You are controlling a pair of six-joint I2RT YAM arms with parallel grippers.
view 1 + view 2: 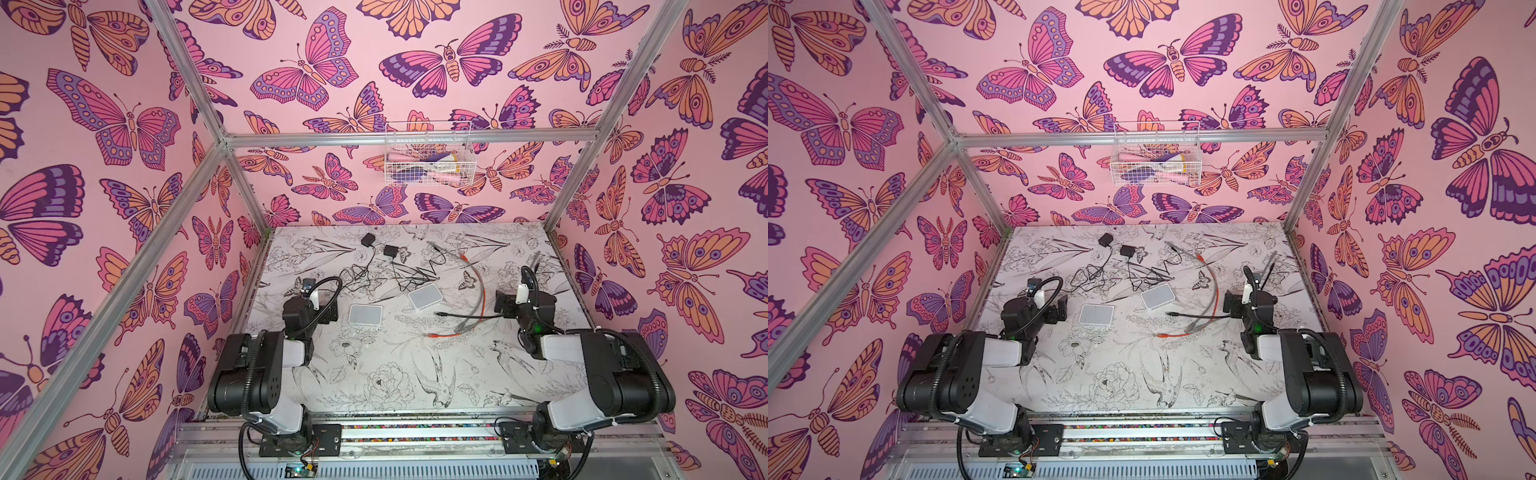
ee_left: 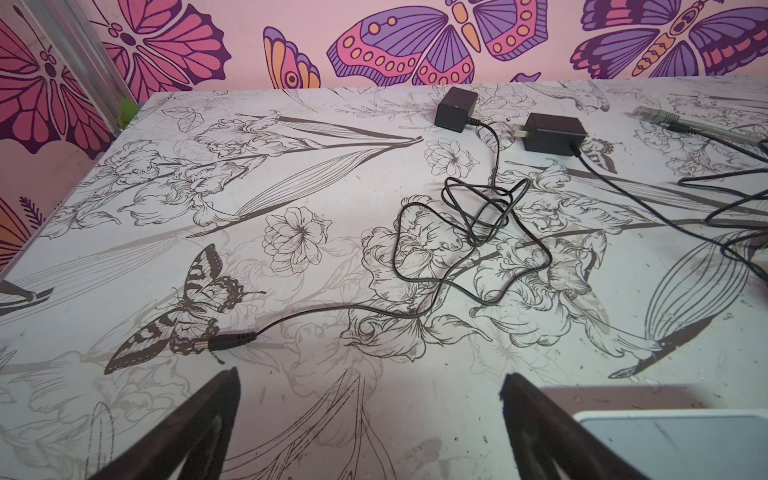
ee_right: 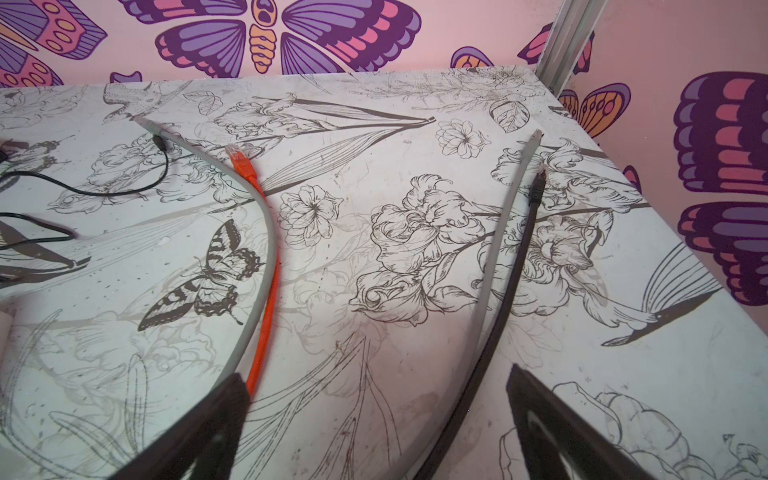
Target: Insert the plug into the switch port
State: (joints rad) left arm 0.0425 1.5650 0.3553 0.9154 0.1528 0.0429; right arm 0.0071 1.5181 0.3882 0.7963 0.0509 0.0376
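Observation:
Two white switches lie mid-table in both top views, one nearer (image 1: 365,314) and one farther (image 1: 424,298). Orange (image 1: 446,334), grey (image 1: 482,291) and black (image 1: 465,315) network cables lie to their right. Their plug ends show in the right wrist view: orange (image 3: 237,157), grey (image 3: 537,135), black (image 3: 537,189). A black barrel plug (image 2: 224,344) lies ahead of my left gripper (image 2: 370,378), which is open and empty beside the nearer switch (image 2: 673,444). My right gripper (image 3: 376,376) is open over the cables, holding nothing.
Two black power adapters (image 2: 456,109) (image 2: 552,133) with tangled thin cords (image 2: 469,232) lie at the back of the table. A white wire basket (image 1: 428,153) hangs on the back wall. Aluminium frame posts (image 3: 565,37) stand at the table corners.

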